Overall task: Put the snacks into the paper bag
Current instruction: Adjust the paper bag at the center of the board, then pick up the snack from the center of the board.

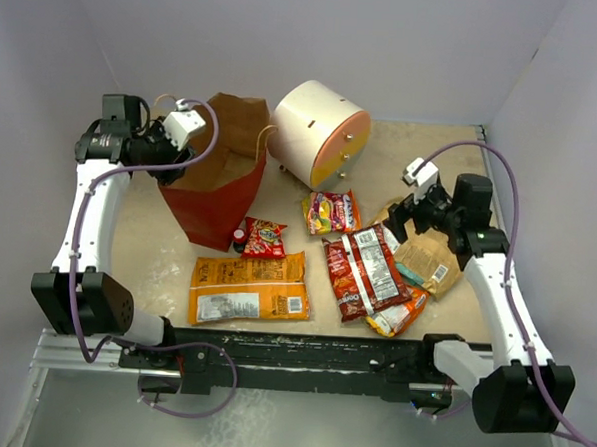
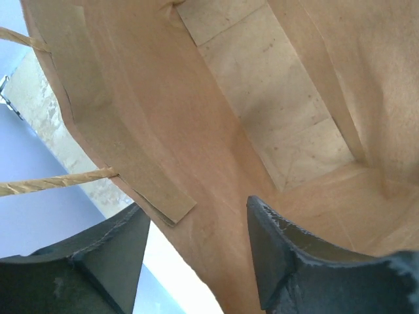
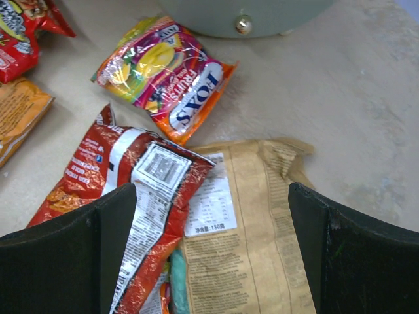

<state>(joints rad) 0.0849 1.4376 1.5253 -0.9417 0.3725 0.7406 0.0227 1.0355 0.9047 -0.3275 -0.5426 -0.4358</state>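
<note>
The paper bag point(image 1: 215, 194) stands open at the back left, red outside, brown inside point(image 2: 216, 131). My left gripper point(image 1: 176, 167) is open at its left rim, one finger outside and one inside the wall point(image 2: 198, 206); no snack shows inside. My right gripper point(image 1: 404, 224) is open and empty above the tan-brown packet point(image 3: 255, 248), its fingers either side point(image 3: 213, 190). The dark red packet with white label point(image 3: 124, 196) overlaps it, with a teal packet point(image 3: 177, 281) between. A large orange packet point(image 1: 248, 288), a small red one point(image 1: 266, 239) and a yellow one point(image 1: 332, 212) lie on the table.
A cream cylindrical drawer unit point(image 1: 318, 132) stands behind the snacks, right of the bag. A tiny dark bottle with red cap point(image 1: 239, 237) sits by the bag's foot. Twine handles point(image 2: 52, 181) hang at the bag rim. White walls close in the table.
</note>
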